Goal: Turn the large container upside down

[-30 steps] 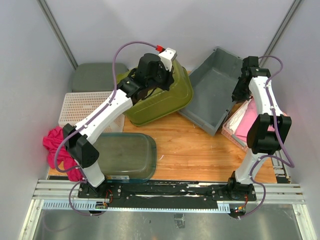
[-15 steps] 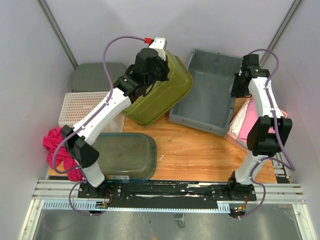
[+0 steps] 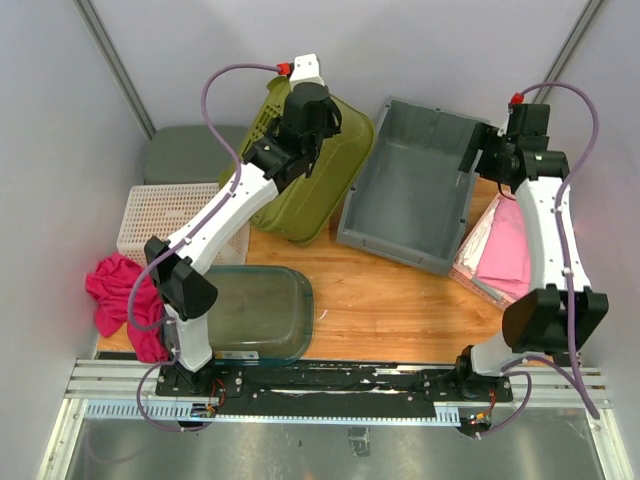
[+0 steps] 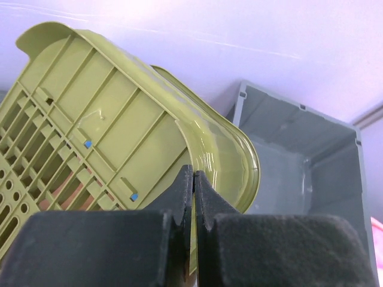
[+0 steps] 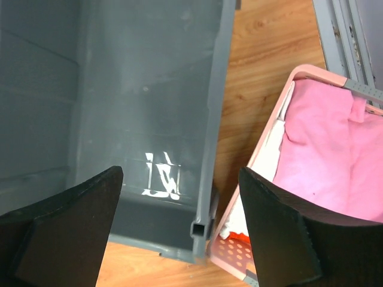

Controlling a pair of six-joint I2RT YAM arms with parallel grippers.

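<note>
A large olive-green container (image 3: 340, 165) stands tipped up on its side at the back of the table, its ribbed underside (image 4: 114, 113) facing the left wrist camera. My left gripper (image 3: 302, 148) (image 4: 193, 174) is shut on its thin rim wall. To its right a large grey bin (image 3: 410, 190) (image 5: 119, 89) rests flat on the wood, open side up. Above that bin's right wall my right gripper (image 3: 480, 160) (image 5: 181, 173) hangs open, its fingers wide apart and holding nothing.
A pink tray of pink cloth (image 3: 510, 250) (image 5: 329, 131) lies against the grey bin's right side. A clear tub (image 3: 250, 310) sits front left, a white perforated basket (image 3: 160, 215) and red cloth (image 3: 115, 290) at the left, and a dark grey box (image 3: 185, 155) back left.
The right gripper opened and let go of the grey bin, which dropped from a tilt to lie flat. The left arm raised the olive-green container to a steeper tilt.
</note>
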